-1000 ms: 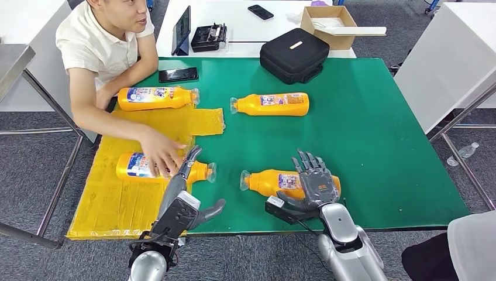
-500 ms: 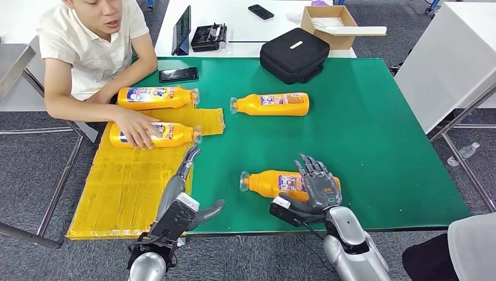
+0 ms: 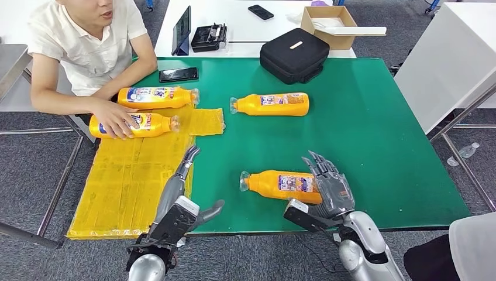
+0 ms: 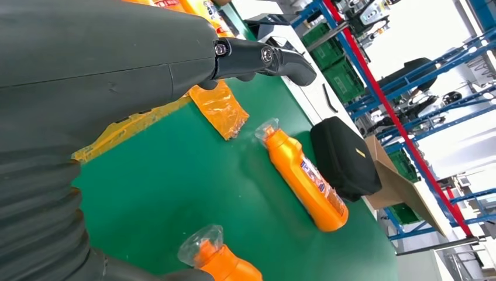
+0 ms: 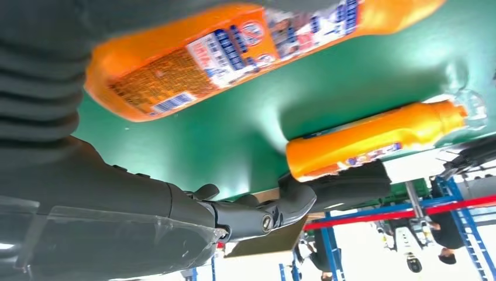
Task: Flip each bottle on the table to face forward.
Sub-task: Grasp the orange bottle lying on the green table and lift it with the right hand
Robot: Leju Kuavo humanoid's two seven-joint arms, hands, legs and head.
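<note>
Right robot hand (image 3: pixel 329 186) hovers over the base end of the near bottle (image 3: pixel 279 184), fingers spread over it, not clearly gripping. That bottle lies flat on the green bench (image 3: pixel 374 134), cap pointing left. Left robot hand (image 3: pixel 184 187) hovers open and empty at the yellow mat (image 3: pixel 126 181). A person's hand (image 3: pixel 114 124) holds a third bottle (image 3: pixel 143 124) on the mat, just beside the far-left bottle (image 3: pixel 155 97). Centre bottle (image 3: pixel 272 104) lies alone.

bright, even overhead light, soft shadows; wrist views blurred close up, windows overexposed.
</note>
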